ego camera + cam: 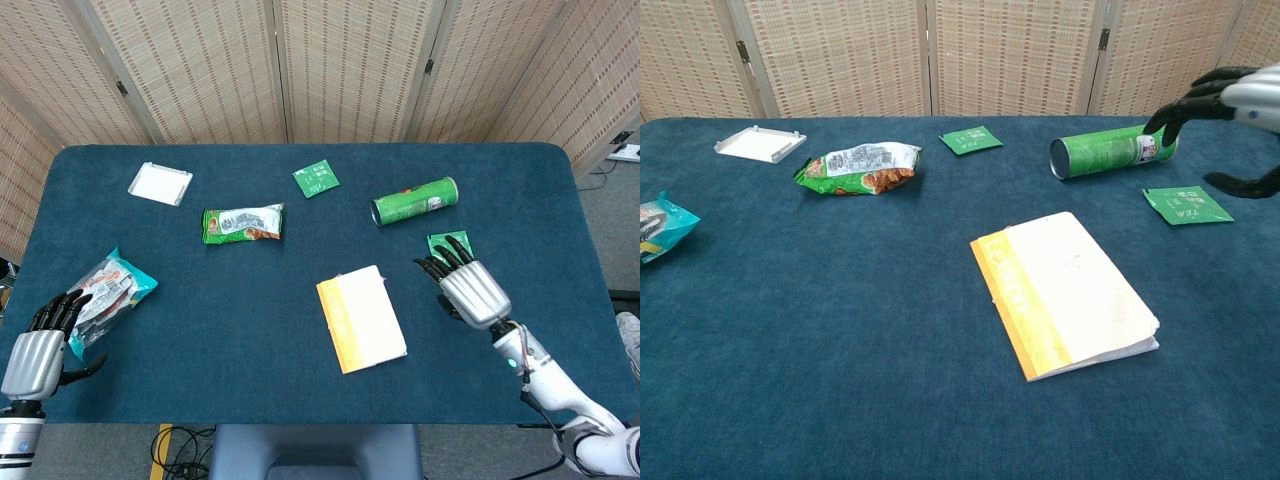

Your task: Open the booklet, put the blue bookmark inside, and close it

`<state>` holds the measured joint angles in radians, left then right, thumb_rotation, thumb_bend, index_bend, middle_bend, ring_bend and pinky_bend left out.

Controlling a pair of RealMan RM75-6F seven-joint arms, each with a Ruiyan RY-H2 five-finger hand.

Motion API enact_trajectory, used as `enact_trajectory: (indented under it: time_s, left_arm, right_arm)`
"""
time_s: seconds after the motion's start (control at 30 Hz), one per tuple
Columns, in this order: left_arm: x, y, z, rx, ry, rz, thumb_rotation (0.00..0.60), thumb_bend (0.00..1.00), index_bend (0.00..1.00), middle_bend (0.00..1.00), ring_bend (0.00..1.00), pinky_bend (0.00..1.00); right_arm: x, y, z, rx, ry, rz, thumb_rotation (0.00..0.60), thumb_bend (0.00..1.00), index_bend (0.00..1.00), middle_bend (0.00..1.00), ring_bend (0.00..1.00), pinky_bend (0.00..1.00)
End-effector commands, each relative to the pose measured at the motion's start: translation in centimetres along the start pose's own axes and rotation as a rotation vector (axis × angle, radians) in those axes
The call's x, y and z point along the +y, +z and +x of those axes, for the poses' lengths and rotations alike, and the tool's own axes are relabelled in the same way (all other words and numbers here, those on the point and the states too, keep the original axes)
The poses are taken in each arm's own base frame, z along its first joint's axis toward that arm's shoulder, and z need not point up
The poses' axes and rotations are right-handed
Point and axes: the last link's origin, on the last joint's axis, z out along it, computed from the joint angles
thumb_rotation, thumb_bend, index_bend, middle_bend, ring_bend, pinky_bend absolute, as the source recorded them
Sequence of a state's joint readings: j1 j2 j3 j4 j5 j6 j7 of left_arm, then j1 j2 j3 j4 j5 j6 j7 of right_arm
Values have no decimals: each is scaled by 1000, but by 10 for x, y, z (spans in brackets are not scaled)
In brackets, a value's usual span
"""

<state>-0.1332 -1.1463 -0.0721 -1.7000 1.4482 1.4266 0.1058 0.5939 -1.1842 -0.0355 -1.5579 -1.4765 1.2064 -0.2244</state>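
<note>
- Booklet point(361, 319) lies closed (yellow spine strip on its left) on the tabletop point(250, 320), centre.
- Right hand point(468, 288), at its 3 o'clock, fingers spread, empty.
- Left hand point(40, 348), at 9 o'clock, spread, empty.

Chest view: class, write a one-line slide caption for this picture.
Closed booklet lies flat on the blue table; the right hand hovers empty near the green can and a green packet.
</note>
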Motion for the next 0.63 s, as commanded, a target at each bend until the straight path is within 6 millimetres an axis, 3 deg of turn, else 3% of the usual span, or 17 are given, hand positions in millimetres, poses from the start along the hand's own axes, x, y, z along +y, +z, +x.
enact_trajectory:
  time_s: [0.03, 0.1, 0.33, 0.63]
  left_arm:
    - [3, 3, -1, -2, 4, -7, 600, 239, 146, 108, 91, 163]
    - [4, 5, -2, -3, 9, -11, 600, 239, 146, 109, 91, 163]
    - [13, 8, -4, -7, 17, -25, 600, 239, 146, 108, 91, 163]
    - [24, 7, -6, -1, 13, -37, 600, 239, 146, 108, 91, 163]
  right_arm:
    - [22, -40, 2, 25, 25, -161, 600, 230, 10, 62, 28, 0]
    - [27, -55, 0, 29, 43, -209, 600, 215, 0, 7, 1, 0]
    - [38, -107, -7, 37, 86, -333, 600, 212, 0, 0, 0, 0]
    - [33, -150, -8, 97, 125, -411, 600, 212, 0, 0, 0, 0]
